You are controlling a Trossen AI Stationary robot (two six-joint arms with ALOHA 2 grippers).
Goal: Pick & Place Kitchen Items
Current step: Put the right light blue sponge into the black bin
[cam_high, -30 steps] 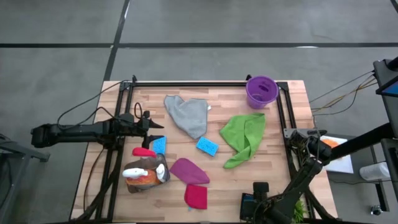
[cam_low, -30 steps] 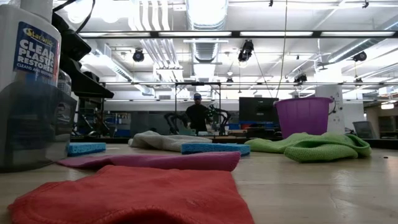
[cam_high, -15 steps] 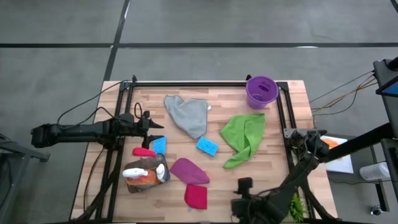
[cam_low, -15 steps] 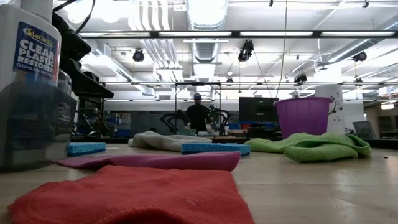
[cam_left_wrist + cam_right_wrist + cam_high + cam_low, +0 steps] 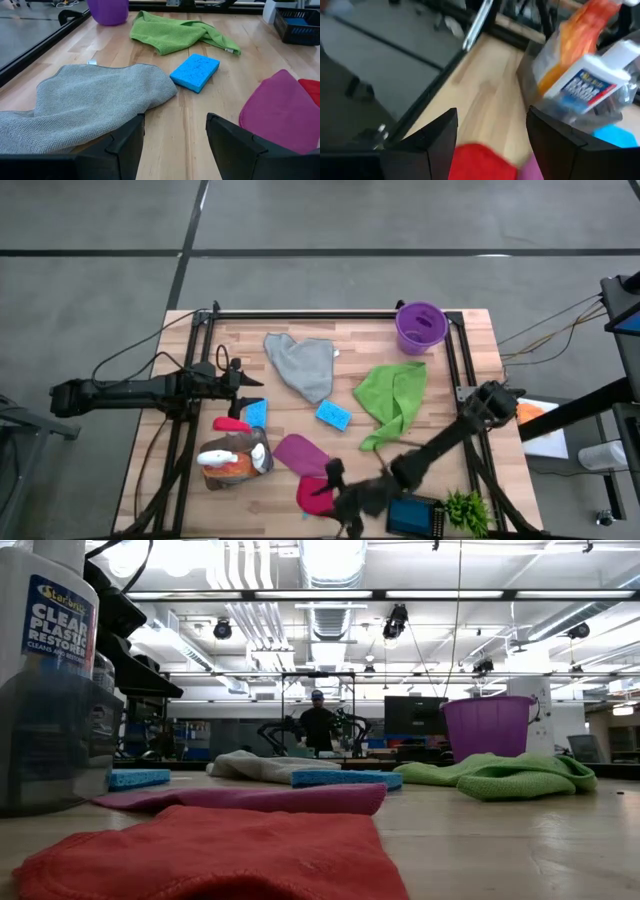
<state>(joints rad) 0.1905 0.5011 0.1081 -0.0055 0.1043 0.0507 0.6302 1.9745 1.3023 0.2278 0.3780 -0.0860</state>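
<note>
Sponge is the likely target: the middle blue sponge, beside the green cloth, looks soft and light, so pinching its sides should work. Right end effector [image 5: 338,502] hovers open just beside the red cloth. Left end effector [image 5: 175,145] waits open near the grey cloth [image 5: 85,102]. Spray bottles [image 5: 232,459] stand nearby.

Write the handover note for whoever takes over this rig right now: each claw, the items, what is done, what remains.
Left claw: open, empty, by the grey cloth.
Right claw: open, empty, over the red cloth at the near edge.
Green cloth, magenta cloth, two blue sponges, bottle cluster: on the table.
Done: a blue item is in the black basket.
Left: every other item.
</note>
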